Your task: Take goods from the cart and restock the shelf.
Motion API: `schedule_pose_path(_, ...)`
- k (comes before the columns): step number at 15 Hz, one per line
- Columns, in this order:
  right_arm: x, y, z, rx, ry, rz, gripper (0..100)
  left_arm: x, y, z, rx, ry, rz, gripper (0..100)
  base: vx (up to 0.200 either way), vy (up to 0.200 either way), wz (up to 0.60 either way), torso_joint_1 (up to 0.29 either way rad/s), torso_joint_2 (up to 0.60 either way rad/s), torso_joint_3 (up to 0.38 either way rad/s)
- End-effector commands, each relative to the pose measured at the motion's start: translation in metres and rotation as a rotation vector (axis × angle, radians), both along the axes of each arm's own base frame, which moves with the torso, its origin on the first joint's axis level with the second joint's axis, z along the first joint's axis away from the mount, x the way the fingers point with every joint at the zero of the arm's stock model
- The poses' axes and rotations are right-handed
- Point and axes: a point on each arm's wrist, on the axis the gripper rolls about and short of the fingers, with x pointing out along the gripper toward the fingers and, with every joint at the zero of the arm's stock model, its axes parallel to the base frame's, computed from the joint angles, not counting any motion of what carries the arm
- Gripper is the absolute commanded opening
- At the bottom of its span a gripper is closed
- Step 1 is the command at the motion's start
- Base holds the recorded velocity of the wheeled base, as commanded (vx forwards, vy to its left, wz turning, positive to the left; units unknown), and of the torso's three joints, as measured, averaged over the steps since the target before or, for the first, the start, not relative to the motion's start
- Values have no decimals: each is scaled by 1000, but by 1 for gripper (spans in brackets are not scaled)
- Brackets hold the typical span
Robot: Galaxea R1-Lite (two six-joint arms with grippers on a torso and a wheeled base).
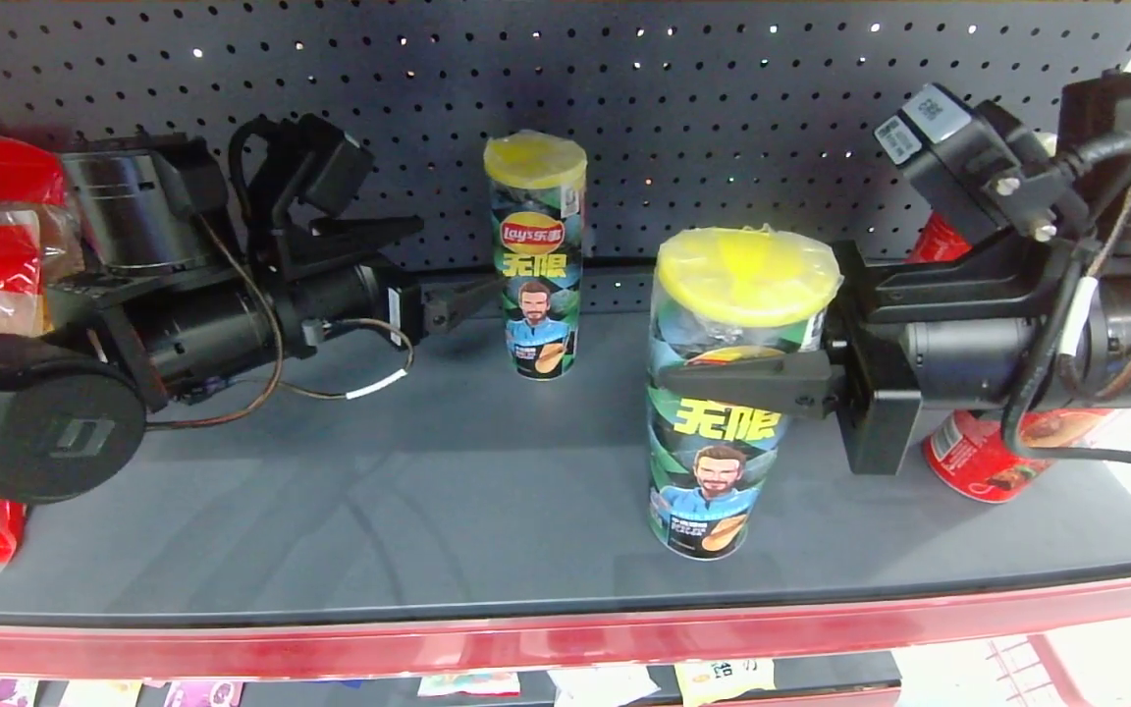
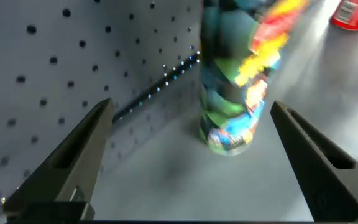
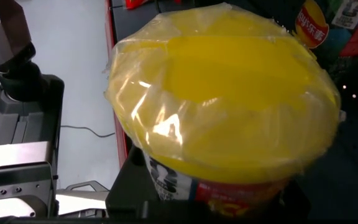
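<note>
Shelf [image 1: 379,511], mid frame.
- One chip can [image 1: 534,255] stands upright at the back, centre, near the pegboard: looks placed.
- Left end effector [image 2: 191,155] sits just left of it, jaws wide, holding nothing, not touching the can.
- Second chip can [image 1: 727,393], yellow lid, is right of centre nearer the front edge. It is clamped in the right end effector [image 1: 737,363], base apparently on or just above the deck.
- Red can [image 1: 978,457] lies far right.

Judgement: one can stocked, second needs release. Remaining stock unknown.

left jaws spread, right jaws clamped
</note>
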Motion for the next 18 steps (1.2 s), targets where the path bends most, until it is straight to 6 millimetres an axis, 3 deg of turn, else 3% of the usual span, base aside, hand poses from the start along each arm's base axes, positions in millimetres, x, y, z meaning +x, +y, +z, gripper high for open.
schedule_pose_path(1, 0, 0, -1, -2, 2, 1, 0, 9, -16, -5, 2, 7, -34, 100, 0, 0, 0, 0, 0, 0)
schedule_pose_path(4, 0, 0, 0, 0, 0, -2, 0, 14, -33, 1, -12, -22, -71, 100, 0, 0, 0, 0, 0, 0)
schedule_pose_path(12, 1, 0, -3, -7, 6, -8, 0, 17, -38, 2, -24, -32, -82, 100, 0, 0, 0, 0, 0, 0)
schedule_pose_path(18, 2, 1, -3, -9, 8, -15, 0, 46, -28, 2, -31, -55, -27, 100, 0, 0, 0, 0, 0, 0)
